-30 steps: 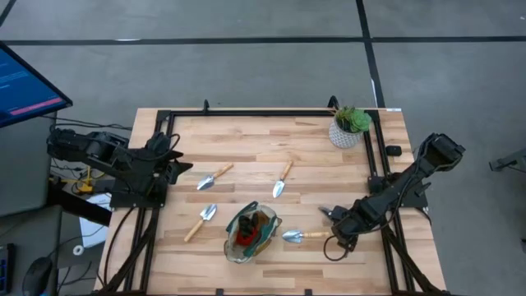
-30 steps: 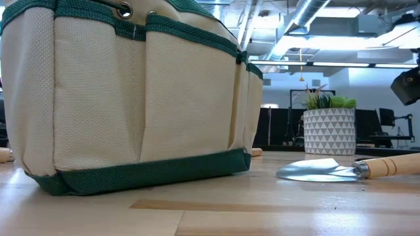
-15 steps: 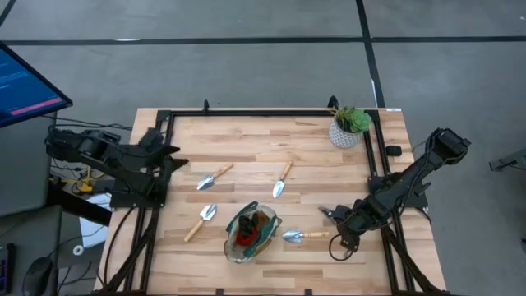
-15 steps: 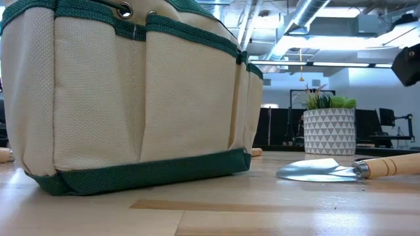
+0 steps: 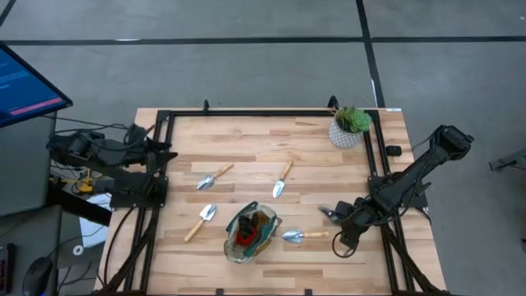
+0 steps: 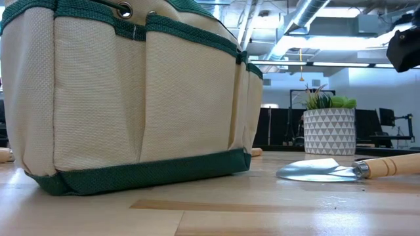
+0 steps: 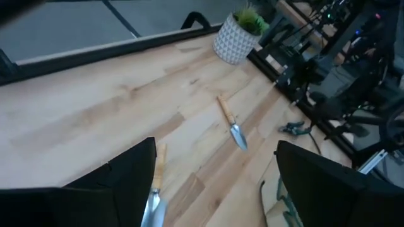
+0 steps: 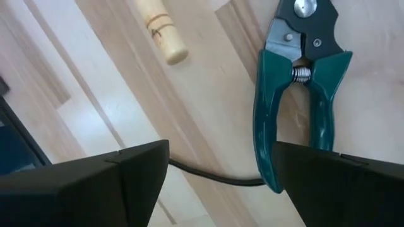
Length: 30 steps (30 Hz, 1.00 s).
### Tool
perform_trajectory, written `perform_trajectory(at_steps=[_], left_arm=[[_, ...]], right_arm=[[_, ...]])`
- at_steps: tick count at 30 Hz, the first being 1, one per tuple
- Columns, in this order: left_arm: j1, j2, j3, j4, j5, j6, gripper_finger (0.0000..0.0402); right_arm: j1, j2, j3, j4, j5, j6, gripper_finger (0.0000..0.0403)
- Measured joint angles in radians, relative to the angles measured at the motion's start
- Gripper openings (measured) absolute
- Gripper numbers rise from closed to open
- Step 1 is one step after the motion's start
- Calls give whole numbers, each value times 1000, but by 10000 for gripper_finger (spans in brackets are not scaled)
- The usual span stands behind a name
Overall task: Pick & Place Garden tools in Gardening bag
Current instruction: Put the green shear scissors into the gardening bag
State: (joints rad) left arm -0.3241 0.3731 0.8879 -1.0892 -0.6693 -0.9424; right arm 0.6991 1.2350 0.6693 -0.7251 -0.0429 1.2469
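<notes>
The beige gardening bag [image 5: 251,233] with green trim stands at the table's near middle and fills the left of the low view [image 6: 131,98]; a small red item [image 5: 243,238] lies inside it. Four trowels lie flat on the table: [image 5: 215,176], [image 5: 282,178], [image 5: 200,221], and one [image 5: 304,236] just right of the bag. The green-handled pruning shears [image 5: 328,212] lie flat farther right. My right gripper [image 5: 339,222] is open just above the shears' handles [image 8: 297,107] and touches nothing. My left gripper [image 5: 164,148] is open and empty at the table's left edge.
A green plant in a white patterned pot [image 5: 347,129] stands at the far right corner. A black frame rail [image 5: 271,113] runs around the table. A thin black cable [image 8: 214,176] lies by the shears' handles. A trowel handle's end [image 8: 163,34] lies near the right gripper.
My left gripper has drawn back toward the table's left edge, off the tabletop. My right arm has risen a little while its gripper stays over the shears. The tools and the bag have not moved.
</notes>
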Motion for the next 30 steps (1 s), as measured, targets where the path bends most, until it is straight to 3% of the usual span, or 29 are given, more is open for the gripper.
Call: perform_trajectory(at_steps=[8, 24, 30], left_arm=[[0, -80, -188, 104, 45, 3, 232], [0, -321, -398, 209, 88, 76, 14], [0, -348, -448, 299, 57, 77, 3]], right_arm=[[0, 0, 0, 0, -5, 4, 273], [-27, 58, 0, -9, -1, 4, 273], [-52, 98, 0, -56, 34, 3, 273]])
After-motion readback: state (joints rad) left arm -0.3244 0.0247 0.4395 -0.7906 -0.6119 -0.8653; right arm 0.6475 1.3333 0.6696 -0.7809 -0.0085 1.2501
